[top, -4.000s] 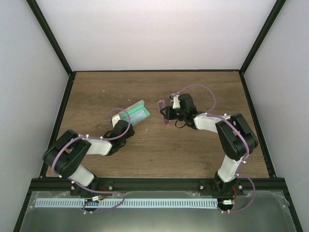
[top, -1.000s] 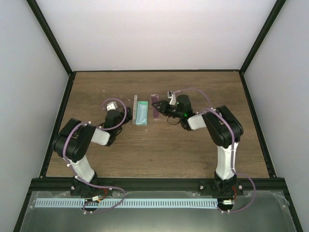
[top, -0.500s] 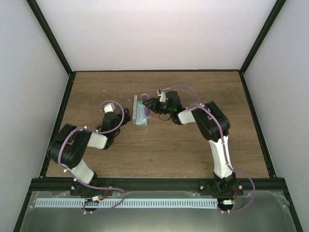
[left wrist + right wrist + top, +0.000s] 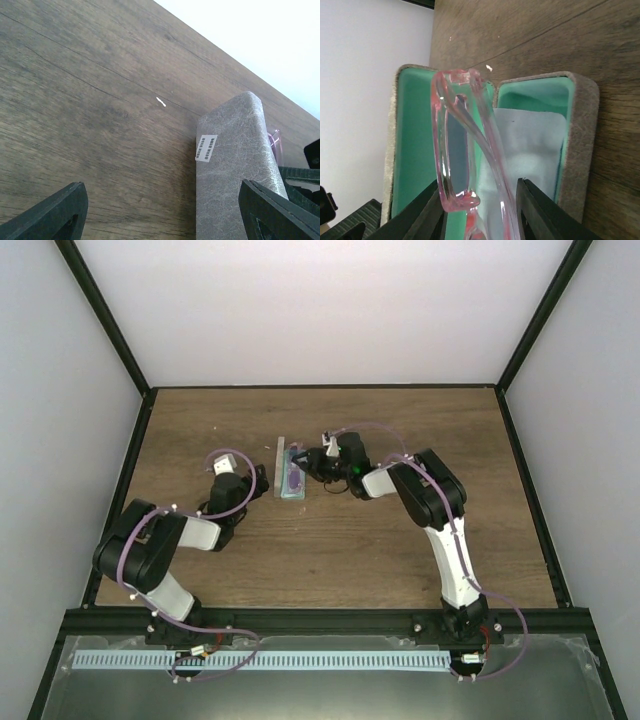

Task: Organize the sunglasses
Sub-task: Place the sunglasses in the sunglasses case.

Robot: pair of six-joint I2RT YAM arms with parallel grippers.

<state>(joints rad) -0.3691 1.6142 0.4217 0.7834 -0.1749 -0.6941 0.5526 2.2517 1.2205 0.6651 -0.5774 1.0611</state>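
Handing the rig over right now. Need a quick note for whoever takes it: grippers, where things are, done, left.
Left gripper: open, holding nothing, next to the grey back of the case lid.
Right gripper: shut on the sunglasses, holding them over the open case.
Case: lying open on the table, with the blue cloth in the green-lined base.
Done: case is open and the glasses are in hand at the case. Whether they touch the lining is unclear.
Left: lower the glasses in, release them, close the lid.
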